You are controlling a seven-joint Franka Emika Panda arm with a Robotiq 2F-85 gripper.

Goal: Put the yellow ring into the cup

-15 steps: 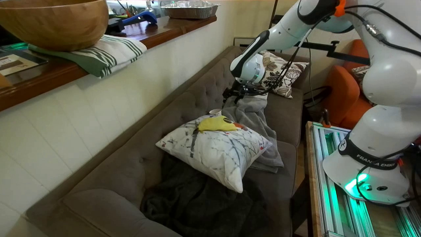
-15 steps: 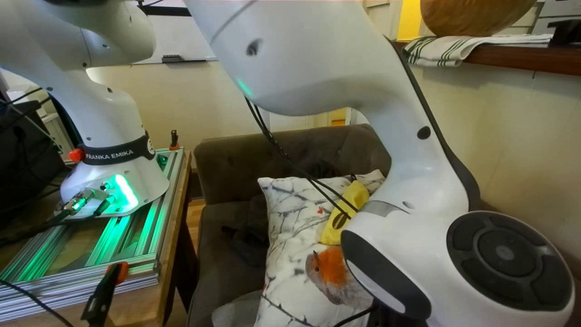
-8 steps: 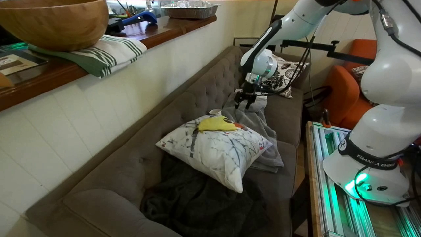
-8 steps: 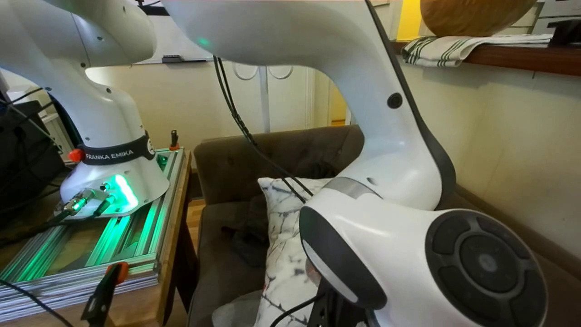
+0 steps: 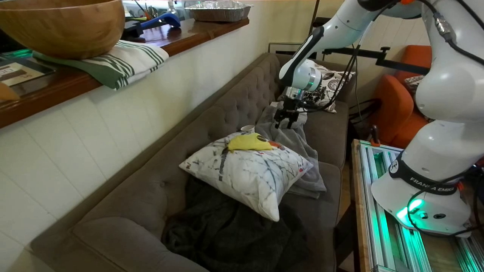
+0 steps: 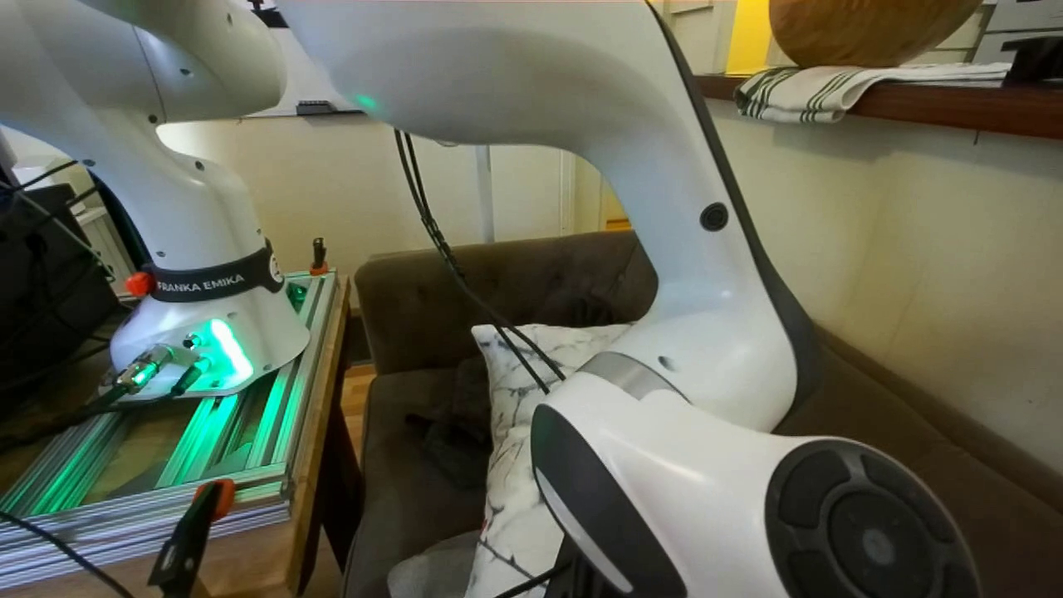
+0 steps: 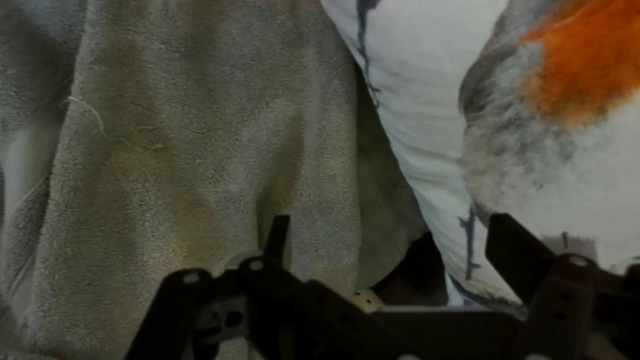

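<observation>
A yellow item (image 5: 249, 142) with a dark oval mark lies flat on the white patterned pillow (image 5: 249, 173). I cannot make out a ring shape. In an exterior view the arm hides it. A white cup (image 5: 248, 129) shows its rim behind the pillow, near the sofa back. My gripper (image 5: 283, 125) points down above the grey blanket, right of the cup and apart from it. In the wrist view my gripper (image 7: 392, 220) has its fingers wide apart with nothing between them. A cream edge with dark dots shows there, partly hidden by the gripper; I cannot tell what it is.
The grey blanket (image 7: 210, 150) lies on the sofa (image 5: 325, 173) below the gripper. A dark blanket (image 5: 234, 234) lies in front of the pillow. The sofa back (image 5: 211, 109) rises behind the cup. A shelf with a wooden bowl (image 5: 64, 26) runs along the wall.
Over the last second my gripper has moved away from the sofa back and tilted to point down. The arm now covers the yellow item in an exterior view. The yellow item and cup have not moved.
</observation>
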